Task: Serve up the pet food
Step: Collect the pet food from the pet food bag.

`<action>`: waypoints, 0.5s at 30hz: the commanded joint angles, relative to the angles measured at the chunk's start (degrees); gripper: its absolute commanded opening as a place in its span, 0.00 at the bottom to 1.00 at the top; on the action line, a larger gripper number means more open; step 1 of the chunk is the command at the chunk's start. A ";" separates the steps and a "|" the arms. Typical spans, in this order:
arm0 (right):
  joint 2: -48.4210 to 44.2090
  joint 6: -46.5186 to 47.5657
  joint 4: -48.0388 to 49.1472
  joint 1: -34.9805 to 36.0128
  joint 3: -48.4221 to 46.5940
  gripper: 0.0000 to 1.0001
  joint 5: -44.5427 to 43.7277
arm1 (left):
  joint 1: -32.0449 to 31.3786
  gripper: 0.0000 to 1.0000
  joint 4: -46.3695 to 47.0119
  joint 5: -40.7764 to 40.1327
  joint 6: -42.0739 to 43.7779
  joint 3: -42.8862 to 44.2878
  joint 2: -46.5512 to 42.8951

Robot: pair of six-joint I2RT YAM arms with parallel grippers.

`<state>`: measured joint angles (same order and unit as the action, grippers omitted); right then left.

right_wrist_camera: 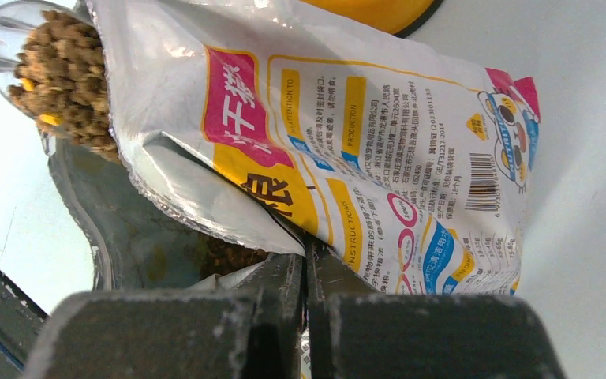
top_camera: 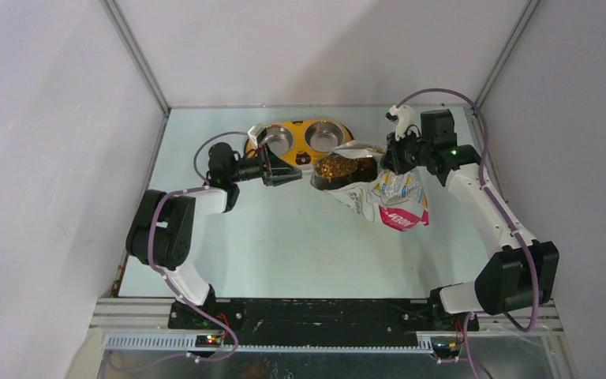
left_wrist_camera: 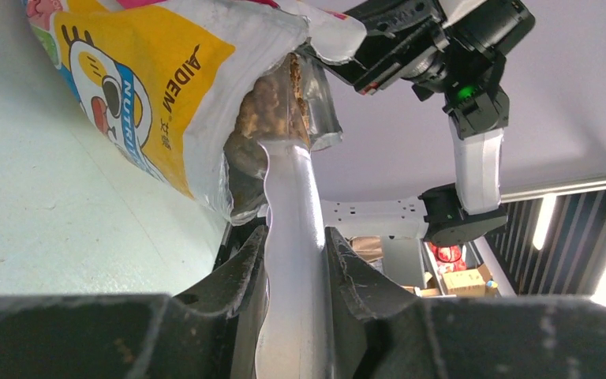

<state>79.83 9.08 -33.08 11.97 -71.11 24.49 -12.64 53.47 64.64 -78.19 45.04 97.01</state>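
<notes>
The yellow-white foil bag (top_camera: 390, 197) hangs tilted above the table, its mouth open toward the left. Brown kibble (top_camera: 336, 167) shows at the mouth. My left gripper (top_camera: 282, 171) is shut on the handle of the clear plastic scoop (left_wrist_camera: 292, 197), whose bowl sits in the bag's mouth, heaped with kibble (left_wrist_camera: 262, 110). My right gripper (top_camera: 398, 155) is shut on the bag's upper rim and holds it open. In the right wrist view the fingers pinch the foil edge (right_wrist_camera: 306, 264), with the bag (right_wrist_camera: 379, 150) ahead and the kibble-filled scoop (right_wrist_camera: 59, 79) at top left.
The yellow double bowl (top_camera: 293, 126) with two steel cups stands just behind the scoop and bag mouth, near the back of the table. Grey walls close the left, right and back sides. The right arm (left_wrist_camera: 477, 158) shows beyond the bag in the left wrist view.
</notes>
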 commanded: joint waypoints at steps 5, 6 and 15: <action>1.26 -0.36 -2.74 -3.15 -1.13 0.00 -3.88 | 1.60 0.00 12.39 1.18 -6.86 -0.31 -1.25; 1.27 -0.31 -2.54 -3.24 -1.18 0.00 -4.20 | 1.64 0.00 12.33 1.23 -6.55 -0.39 -1.23; 2.80 -0.78 -1.45 -4.91 -1.21 0.00 -6.66 | 2.09 0.00 12.00 1.71 -6.64 -1.07 -1.46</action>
<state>80.82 8.23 -32.45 9.52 -71.53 25.04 -11.38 61.60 66.41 -84.03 44.01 97.01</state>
